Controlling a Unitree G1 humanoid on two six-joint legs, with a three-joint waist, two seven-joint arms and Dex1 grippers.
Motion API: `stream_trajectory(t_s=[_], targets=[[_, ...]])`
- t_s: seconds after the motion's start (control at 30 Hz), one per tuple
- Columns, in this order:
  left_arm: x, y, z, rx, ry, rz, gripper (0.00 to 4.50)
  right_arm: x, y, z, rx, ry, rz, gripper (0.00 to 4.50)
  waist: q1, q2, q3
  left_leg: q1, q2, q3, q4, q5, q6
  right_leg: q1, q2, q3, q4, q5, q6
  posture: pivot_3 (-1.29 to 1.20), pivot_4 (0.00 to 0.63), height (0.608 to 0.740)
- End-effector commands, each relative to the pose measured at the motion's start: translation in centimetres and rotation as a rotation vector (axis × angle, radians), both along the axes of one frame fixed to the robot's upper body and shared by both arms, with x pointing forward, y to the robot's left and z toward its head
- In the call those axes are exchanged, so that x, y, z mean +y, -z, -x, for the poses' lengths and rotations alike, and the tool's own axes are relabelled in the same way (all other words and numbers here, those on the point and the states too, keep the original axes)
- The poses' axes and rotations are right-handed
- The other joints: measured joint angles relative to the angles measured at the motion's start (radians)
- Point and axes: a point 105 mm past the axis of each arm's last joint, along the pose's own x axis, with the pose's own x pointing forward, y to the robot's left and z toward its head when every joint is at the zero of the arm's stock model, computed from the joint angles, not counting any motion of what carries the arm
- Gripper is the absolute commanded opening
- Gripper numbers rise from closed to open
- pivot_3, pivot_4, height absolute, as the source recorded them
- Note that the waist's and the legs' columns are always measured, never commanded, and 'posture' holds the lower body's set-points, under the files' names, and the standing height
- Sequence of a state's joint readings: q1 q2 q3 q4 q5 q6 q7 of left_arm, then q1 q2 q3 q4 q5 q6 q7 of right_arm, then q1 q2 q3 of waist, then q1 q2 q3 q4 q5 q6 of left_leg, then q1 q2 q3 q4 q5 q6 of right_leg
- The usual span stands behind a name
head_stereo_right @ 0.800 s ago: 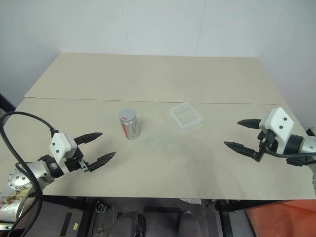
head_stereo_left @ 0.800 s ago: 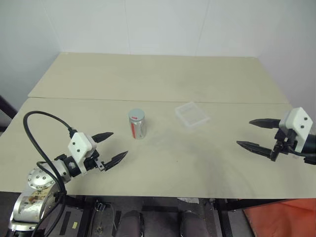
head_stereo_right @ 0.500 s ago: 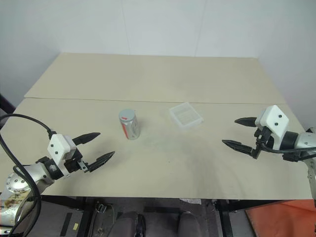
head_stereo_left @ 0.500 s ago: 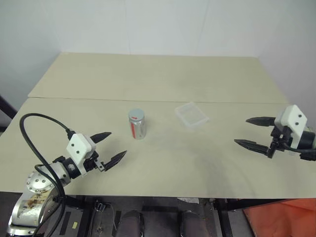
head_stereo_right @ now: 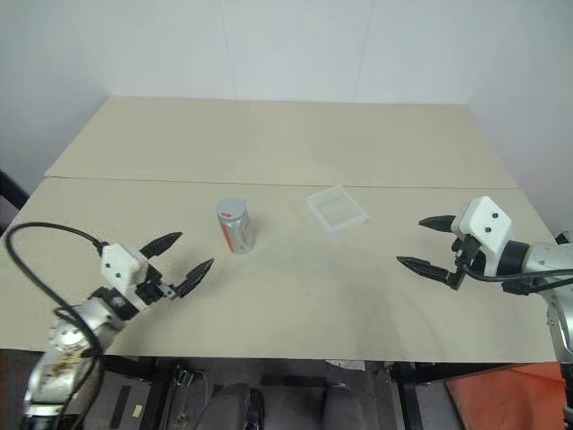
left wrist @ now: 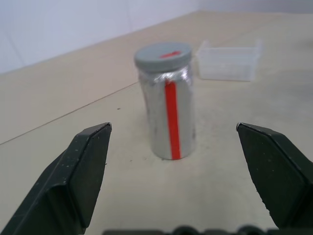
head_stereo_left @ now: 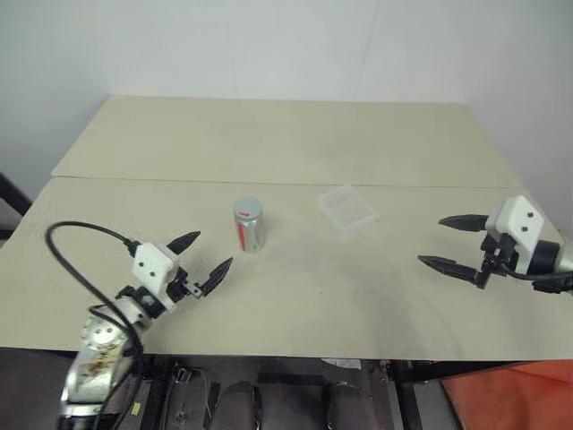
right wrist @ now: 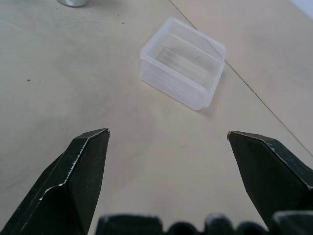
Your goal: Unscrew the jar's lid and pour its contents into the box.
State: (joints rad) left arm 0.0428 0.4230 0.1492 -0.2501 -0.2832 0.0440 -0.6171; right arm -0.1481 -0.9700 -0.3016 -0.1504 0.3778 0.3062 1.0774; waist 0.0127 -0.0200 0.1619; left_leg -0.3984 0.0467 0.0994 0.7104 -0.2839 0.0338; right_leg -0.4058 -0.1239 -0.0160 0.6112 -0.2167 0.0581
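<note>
The right gripper (right wrist: 168, 142) has its two black fingers (right wrist: 78, 176) spread wide apart with nothing between them, one in the lower left and one in the lower right of the frame. Beyond them the clear plastic box (right wrist: 184, 63) sits on the beige table (right wrist: 73, 73) in the upper middle, open side up. The base of the silvery jar (right wrist: 73, 2) stands at the top left edge, well apart from the box
</note>
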Motion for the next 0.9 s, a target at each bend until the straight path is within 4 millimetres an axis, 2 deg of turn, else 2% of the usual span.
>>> stream_trajectory(t_s=[0.03, 0.33, 0.47, 0.73, 0.9], targets=[[-0.7, -0.5, -0.6, -0.091, -0.029, 0.002, 4.46, 0.2, -1.4, 0.1, -0.065, -0.008, 0.012, 4.50, 0.000, 0.000, 0.000, 0.000, 0.000, 0.000, 0.000, 0.000, 0.000, 0.000, 0.000, 0.000, 0.000, 0.000, 0.000, 0.00, 0.150, 0.740], [-3.3, 0.6, -2.0, -0.121, -0.044, 0.038, 4.46, 0.4, -1.7, -0.4, -0.088, 0.002, 0.011, 4.50, -0.003, 0.000, 0.000, 0.000, 0.000, -0.001, 0.000, 0.000, 0.000, 0.000, 0.000, 0.000, 0.000, 0.000, 0.000, 0.00, 0.150, 0.740], [-3.4, 0.4, -2.8, -0.136, -0.096, 0.041, 4.46, 0.6, -1.7, -0.5, -0.089, -0.005, 0.008, 4.50, -0.002, 0.000, 0.000, 0.000, 0.000, -0.001, 0.000, 0.000, 0.000, 0.000, 0.000, 0.000, 0.000, 0.001, 0.001, 0.00, 0.150, 0.740], [-4.6, 0.9, -3.0, -0.122, -0.068, 0.040, 4.46, 0.2, -1.7, -0.9, -0.100, 0.023, 0.009, 4.50, -0.001, 0.000, 0.000, -0.001, 0.000, -0.001, 0.000, 0.000, 0.001, 0.000, 0.000, 0.000, -0.001, 0.001, 0.001, 0.00, 0.150, 0.740], [-4.9, 0.8, -3.8, -0.135, -0.105, 0.046, 4.46, 0.3, -1.6, -0.8, -0.102, 0.027, 0.010, 4.50, 0.000, 0.000, 0.000, -0.001, 0.000, -0.002, 0.000, 0.000, 0.001, 0.000, 0.000, 0.000, 0.000, 0.001, 0.001, 0.00, 0.150, 0.740]])
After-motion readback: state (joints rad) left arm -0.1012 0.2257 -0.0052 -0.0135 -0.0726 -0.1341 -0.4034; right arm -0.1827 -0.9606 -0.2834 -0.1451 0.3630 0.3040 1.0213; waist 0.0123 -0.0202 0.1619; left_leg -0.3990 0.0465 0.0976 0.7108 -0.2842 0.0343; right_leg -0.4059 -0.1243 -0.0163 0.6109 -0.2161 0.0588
